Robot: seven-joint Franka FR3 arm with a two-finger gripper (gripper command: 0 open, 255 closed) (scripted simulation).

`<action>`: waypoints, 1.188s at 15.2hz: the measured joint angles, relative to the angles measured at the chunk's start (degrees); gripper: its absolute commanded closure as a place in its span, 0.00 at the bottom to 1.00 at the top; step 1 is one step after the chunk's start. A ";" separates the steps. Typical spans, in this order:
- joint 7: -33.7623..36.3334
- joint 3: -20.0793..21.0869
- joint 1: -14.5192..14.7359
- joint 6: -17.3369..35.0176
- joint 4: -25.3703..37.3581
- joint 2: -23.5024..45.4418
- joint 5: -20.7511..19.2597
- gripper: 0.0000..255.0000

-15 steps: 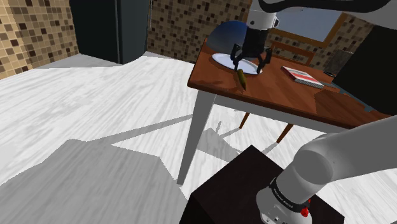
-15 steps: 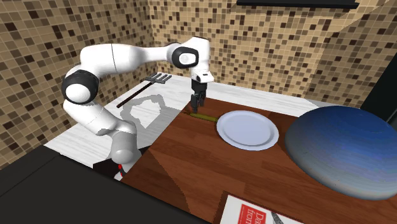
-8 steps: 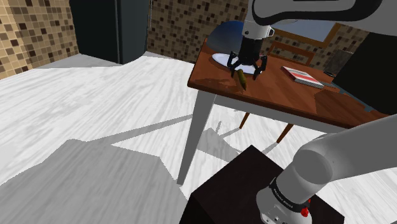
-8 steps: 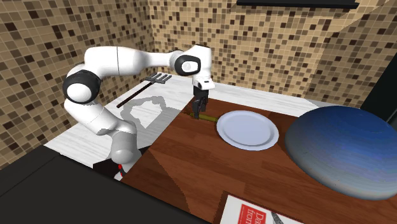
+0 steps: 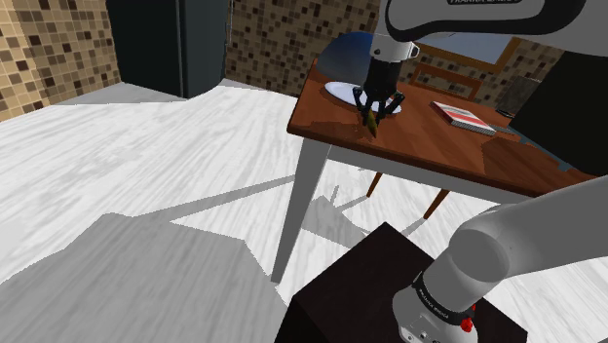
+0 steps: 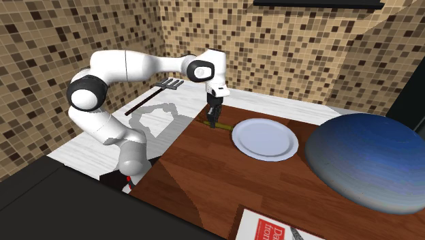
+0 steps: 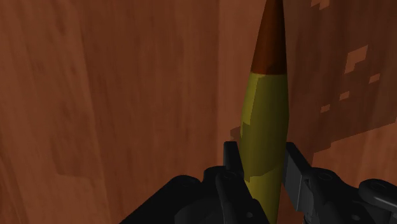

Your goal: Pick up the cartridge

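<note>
The gripper stood low over the brown table, its two fingers pressed against both sides of the cartridge; the cartridge, olive with a brown tip, lay flat on the table, just beside the white plate, near the table's edge.

Legible markings: one partial item, two unreadable.
The red-and-white book lying on the counter carries white lettering on its red cover, reading "Da" above "from" in the second exterior view; the rest is cut off at the picture's edge. Light lettering on dark bands on the arm's upper link and at its base cannot be read.
</note>
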 measured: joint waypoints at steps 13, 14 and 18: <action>-0.81 -0.11 -0.24 -6.80 7.55 0.99 -0.18 1.00; -0.88 -0.10 -0.25 -7.61 8.41 1.04 -0.18 1.00; -1.03 0.04 -0.30 -10.67 12.41 1.97 -0.22 1.00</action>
